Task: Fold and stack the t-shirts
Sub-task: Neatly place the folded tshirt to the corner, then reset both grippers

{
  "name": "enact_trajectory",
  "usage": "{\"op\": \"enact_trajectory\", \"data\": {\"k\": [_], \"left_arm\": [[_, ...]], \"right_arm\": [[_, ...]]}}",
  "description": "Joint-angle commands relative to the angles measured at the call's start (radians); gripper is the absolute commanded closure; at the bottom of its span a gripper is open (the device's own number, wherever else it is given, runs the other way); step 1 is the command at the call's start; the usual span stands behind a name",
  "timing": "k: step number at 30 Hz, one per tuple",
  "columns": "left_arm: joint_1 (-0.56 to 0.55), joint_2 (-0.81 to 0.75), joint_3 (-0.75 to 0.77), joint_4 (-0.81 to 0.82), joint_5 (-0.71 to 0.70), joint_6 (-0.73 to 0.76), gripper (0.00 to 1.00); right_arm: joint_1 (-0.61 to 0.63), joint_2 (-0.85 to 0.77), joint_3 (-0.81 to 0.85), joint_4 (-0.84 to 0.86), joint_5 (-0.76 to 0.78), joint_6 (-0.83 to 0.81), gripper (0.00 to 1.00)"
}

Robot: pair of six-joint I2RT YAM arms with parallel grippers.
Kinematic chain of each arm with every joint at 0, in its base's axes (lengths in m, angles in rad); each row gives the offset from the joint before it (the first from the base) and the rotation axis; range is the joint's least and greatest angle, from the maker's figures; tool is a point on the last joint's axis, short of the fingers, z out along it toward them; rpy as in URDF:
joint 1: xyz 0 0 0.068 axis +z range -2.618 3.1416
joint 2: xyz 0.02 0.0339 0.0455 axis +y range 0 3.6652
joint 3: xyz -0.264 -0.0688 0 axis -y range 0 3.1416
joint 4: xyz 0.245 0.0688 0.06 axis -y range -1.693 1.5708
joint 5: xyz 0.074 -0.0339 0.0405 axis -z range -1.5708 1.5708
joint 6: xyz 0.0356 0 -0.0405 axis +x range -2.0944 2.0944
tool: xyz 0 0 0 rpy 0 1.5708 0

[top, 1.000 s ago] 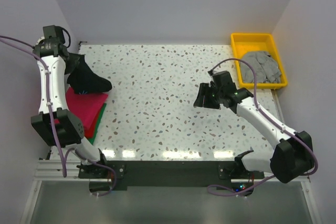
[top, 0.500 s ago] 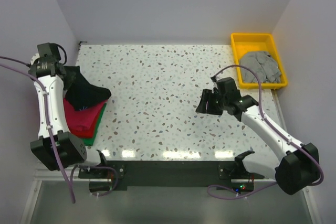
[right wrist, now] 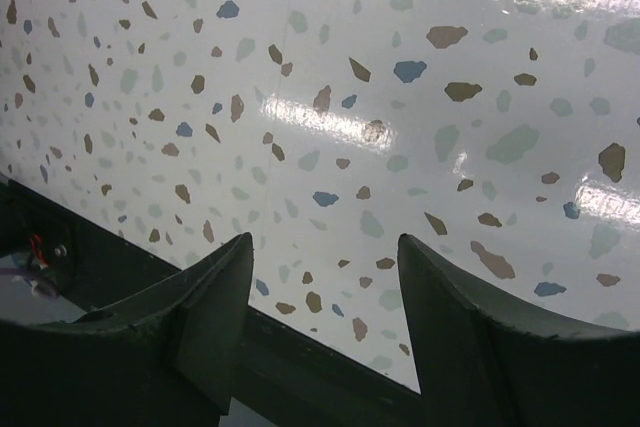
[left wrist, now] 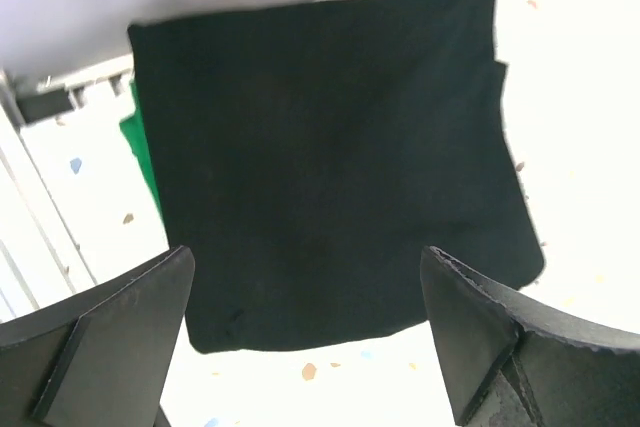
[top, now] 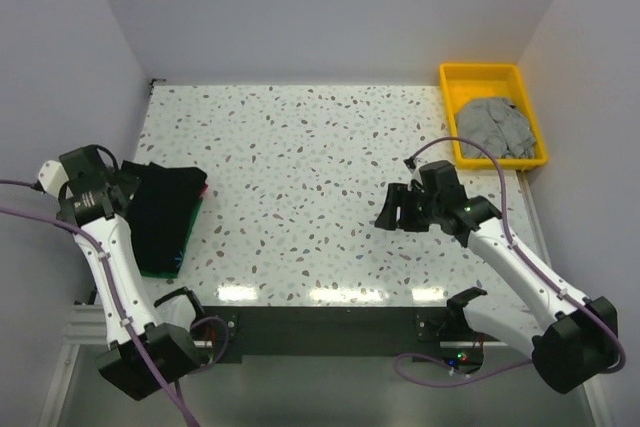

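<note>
Black shirt (top: pixel 165 215) lies folded flat at the left edge of the tabletop (top: pixel 300 167) in the overhead view, and my left claw (top: pixel 128 185) sits just at its left border, apart from the cloth. Far right, the grey shirt (top: pixel 495 125) is crumpled in the tray (top: pixel 480 71). My right claw (top: pixel 388 212) hangs over bare tabletop in between, well short of the tray. I judge the black shirt's placing to be finished, with the grey one next. That calls for the right arm to swing back and right to the tray, pinch the cloth and bring it out to open tabletop for folding. From the left wrist, the black shirt fills the picture as a neat rectangle, with a strip of green shirt (left wrist: pixel 140 142) peeking from under its left side. The claw's fingers are spread as wide as they go, nothing between them and touching nothing. From the right wrist I see only speckled tabletop; the fingers stand partly apart, holding nothing and touching nothing.
</note>
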Motion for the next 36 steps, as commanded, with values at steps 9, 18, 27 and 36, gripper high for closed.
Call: {"op": "enact_trajectory", "data": {"k": [9, 18, 27, 36], "left_arm": [[-0.006, -0.1, -0.056, 0.216, 0.277, 0.142, 0.0], [-0.346, -0.156, -0.122, 0.325, 0.313, 0.075, 0.0], [-0.805, -0.133, -0.23, 0.464, 0.192, 0.049, 0.0], [-1.194, -0.057, -0.372, 0.618, 0.068, 0.023, 0.0]], "right_arm": [[0.004, -0.042, 0.024, -0.012, -0.027, -0.012, 0.32], [0.005, -0.054, 0.037, 0.004, -0.018, -0.001, 0.18], [0.004, -0.08, 0.049, -0.012, 0.044, -0.015, 0.01], [0.005, -0.125, 0.048, -0.019, 0.087, -0.013, 0.01]]}}
